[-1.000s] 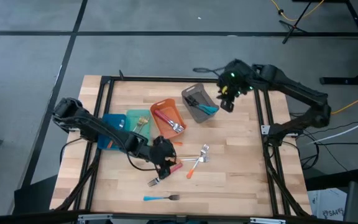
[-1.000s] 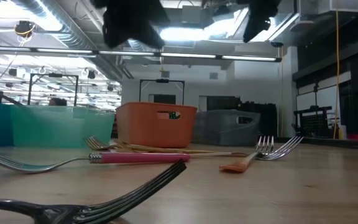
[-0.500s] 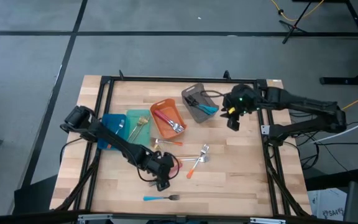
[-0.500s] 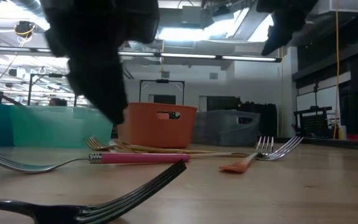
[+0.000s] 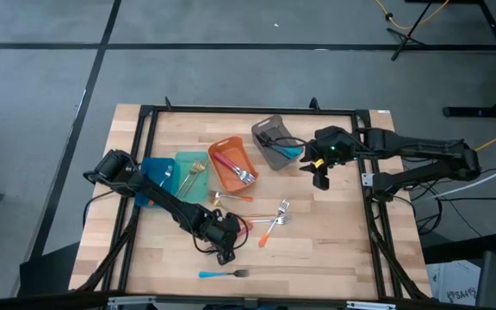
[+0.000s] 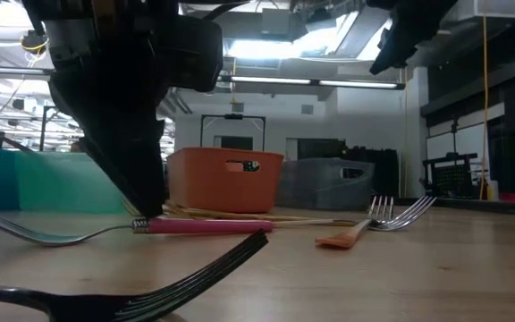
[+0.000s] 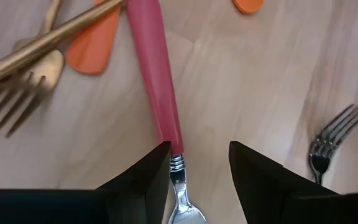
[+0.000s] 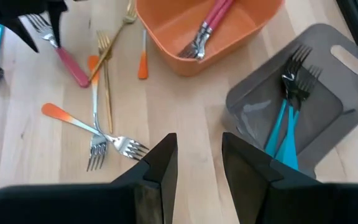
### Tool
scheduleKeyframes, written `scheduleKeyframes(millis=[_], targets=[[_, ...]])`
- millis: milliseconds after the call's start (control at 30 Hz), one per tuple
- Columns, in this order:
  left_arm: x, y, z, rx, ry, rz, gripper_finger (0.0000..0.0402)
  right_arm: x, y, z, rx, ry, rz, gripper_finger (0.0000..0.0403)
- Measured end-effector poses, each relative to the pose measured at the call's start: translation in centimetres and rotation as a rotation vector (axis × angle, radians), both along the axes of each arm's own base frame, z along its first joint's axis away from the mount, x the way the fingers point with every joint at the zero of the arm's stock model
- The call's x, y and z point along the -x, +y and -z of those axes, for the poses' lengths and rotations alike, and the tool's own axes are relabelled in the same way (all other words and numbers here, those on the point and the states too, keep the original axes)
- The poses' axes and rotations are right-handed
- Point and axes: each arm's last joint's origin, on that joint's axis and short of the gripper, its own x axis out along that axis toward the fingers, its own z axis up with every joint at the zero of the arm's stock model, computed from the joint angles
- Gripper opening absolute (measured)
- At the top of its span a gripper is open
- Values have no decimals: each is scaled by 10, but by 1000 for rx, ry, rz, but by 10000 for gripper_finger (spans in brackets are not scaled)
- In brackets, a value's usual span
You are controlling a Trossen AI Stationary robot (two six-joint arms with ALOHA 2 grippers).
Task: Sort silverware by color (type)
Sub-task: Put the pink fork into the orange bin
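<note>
My left gripper point(image 5: 223, 244) is low over the table's near middle, open. Its fingers stand on either side of a pink-handled fork point(image 7: 156, 74), just where the handle meets the metal neck point(image 7: 176, 164). The low view shows the fork lying flat on the wood point(image 6: 204, 227), with my left gripper point(image 6: 147, 207) down at the handle's metal end. Orange-handled forks point(image 5: 270, 227) and gold ones point(image 5: 229, 198) lie close by, and a blue-handled fork point(image 5: 222, 274) lies nearer the near edge. My right gripper point(image 5: 320, 175) hovers open, right of the grey bin point(image 5: 275, 142). My left gripper comes at the pink fork's neck point(image 7: 176, 164) from above, its fingers lying across the fork. One finger point(image 7: 157, 163) stands right beside the neck. Whether it touches the fork I cannot tell. The fork lies flat on the table.
A row of bins runs along the table's far left: blue point(image 5: 156, 179), teal point(image 5: 193, 170) with gold pieces, orange point(image 5: 233, 164) with pink-handled pieces, grey with blue-handled forks point(image 8: 284, 134). A dark metal frame point(image 5: 367, 185) borders the table. Bare wood lies near the right edge.
My left gripper has come down to the table and a little toward the near edge, onto the pink fork. My right gripper has moved from beside the grey bin toward the near edge, staying high. The silverware has stayed put.
</note>
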Motion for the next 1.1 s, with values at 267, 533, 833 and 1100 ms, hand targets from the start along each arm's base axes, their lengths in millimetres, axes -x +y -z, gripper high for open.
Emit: scheduleKeyframes(millis=[267, 533, 833, 1100], targets=[[-2, -1, -1, 13, -27, -5, 157, 0, 1, 0, 0, 0, -4, 115], [-6, 4, -2, 21, -44, -23, 157, 0, 1, 0, 0, 1, -4, 115], [0, 6, 1, -10, 22, -22, 157, 0, 1, 1, -1, 8, -4, 115], [0, 5, 1, -43, 6, -28, 157, 0, 1, 1, -1, 8, -4, 115]])
